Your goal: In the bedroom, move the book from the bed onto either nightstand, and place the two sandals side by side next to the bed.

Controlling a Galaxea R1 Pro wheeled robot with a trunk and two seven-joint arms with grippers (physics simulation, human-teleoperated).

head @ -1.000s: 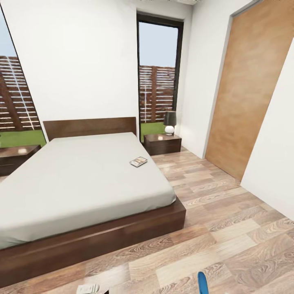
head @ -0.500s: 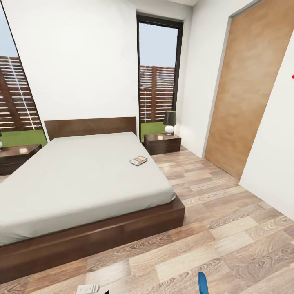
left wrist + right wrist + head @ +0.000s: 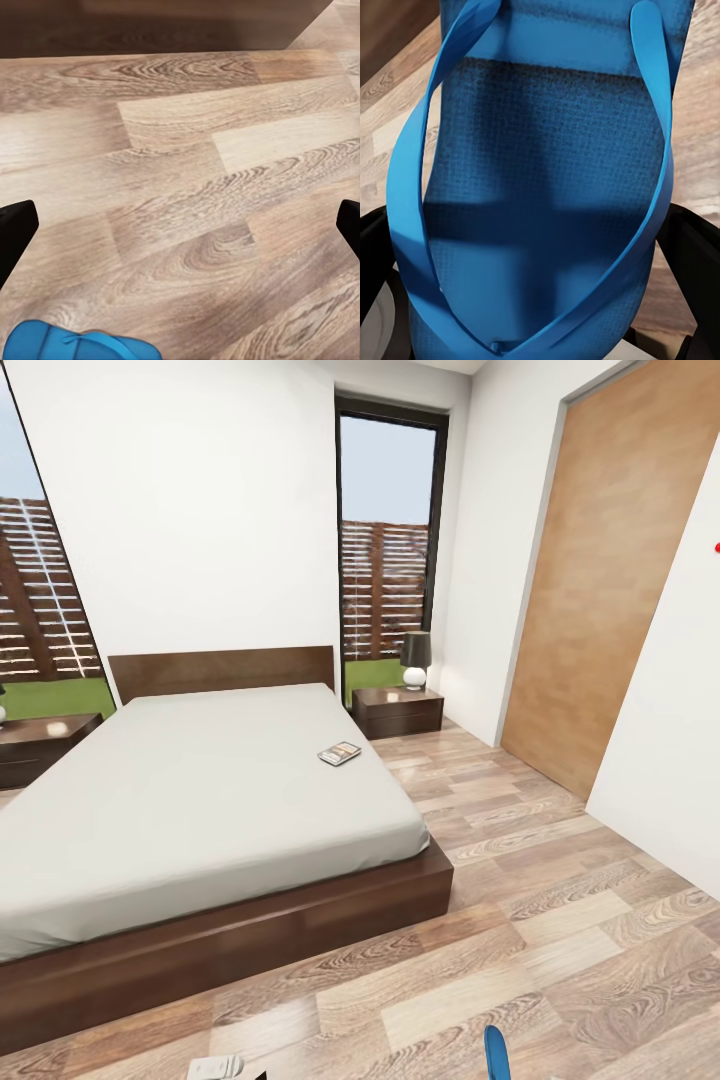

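Observation:
The book (image 3: 340, 754) lies flat near the right edge of the bed (image 3: 200, 800). One dark nightstand (image 3: 398, 712) stands right of the headboard, another nightstand (image 3: 40, 745) left of it. My right gripper (image 3: 540, 262) is shut on a blue sandal (image 3: 547, 187), sole and straps facing its camera. That sandal's tip (image 3: 496, 1055) pokes up at the head view's lower edge. My left gripper (image 3: 180, 225) hangs open over bare floor, fingers (image 3: 15, 229) far apart. A blue sandal (image 3: 75, 343) shows at the left wrist view's edge; whether it is the held one I cannot tell.
A black-shaded lamp (image 3: 415, 658) stands on the right nightstand before a tall dark-framed window (image 3: 385, 540). A brown wood panel (image 3: 620, 560) covers the right wall. Wood-plank floor (image 3: 560, 920) stretches between the bed's right side and that wall.
The head camera shifted slightly a second ago, then held still. The bed, the book and the held sandal keep their places.

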